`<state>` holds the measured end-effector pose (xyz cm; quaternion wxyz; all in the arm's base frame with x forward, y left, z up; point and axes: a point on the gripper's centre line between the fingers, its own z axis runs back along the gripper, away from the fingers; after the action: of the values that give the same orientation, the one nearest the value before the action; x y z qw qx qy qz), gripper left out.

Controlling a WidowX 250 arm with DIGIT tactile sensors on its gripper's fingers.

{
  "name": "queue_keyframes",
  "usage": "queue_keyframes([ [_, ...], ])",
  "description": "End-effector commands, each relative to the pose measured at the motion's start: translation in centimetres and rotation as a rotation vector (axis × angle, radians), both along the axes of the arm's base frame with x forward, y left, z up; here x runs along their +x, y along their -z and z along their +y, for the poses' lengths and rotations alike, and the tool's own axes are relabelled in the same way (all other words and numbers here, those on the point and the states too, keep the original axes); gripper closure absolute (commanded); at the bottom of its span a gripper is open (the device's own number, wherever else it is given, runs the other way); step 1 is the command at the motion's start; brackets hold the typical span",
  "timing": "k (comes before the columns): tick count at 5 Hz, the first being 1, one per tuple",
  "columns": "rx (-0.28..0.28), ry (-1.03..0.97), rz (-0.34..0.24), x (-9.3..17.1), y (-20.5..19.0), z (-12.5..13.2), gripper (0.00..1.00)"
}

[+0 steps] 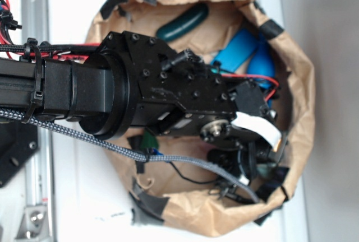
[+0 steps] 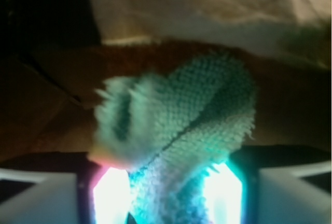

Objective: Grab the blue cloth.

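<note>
as the wrist view shows it, the blue cloth (image 2: 181,125) sits bunched between the two lit pads of the hand (image 2: 168,190), which is closed on its lower folds, the cloth's long axis running up and to the right away from the hand, against the brown paper bag (image 2: 218,6). in the exterior view the arm (image 1: 140,91) reaches into the paper bag on the white tabletop (image 1: 67,197) and hides both hand and cloth; beside it lie a dark teal bottle (image 1: 182,22) and a flat blue block (image 1: 235,49). the wrist picture is blurred and cuts off the cloth's bottom edge, so the firmness of the hold is hard to judge.
</note>
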<state>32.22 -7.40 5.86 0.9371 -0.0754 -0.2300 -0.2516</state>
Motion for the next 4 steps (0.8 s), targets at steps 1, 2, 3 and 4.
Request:
queue_keyframes([
  [1, -0.025, -0.02, -0.041, 0.8, -1.4, 0.2, 1.0],
  [2, -0.044, -0.03, -0.037, 1.0, -1.3, 0.4, 1.0],
  [3, -0.016, -0.095, -0.024, -0.1, -3.0, 1.5, 1.0],
  [4, -0.008, -0.231, 0.001, -2.7, -8.0, 4.4, 1.0],
])
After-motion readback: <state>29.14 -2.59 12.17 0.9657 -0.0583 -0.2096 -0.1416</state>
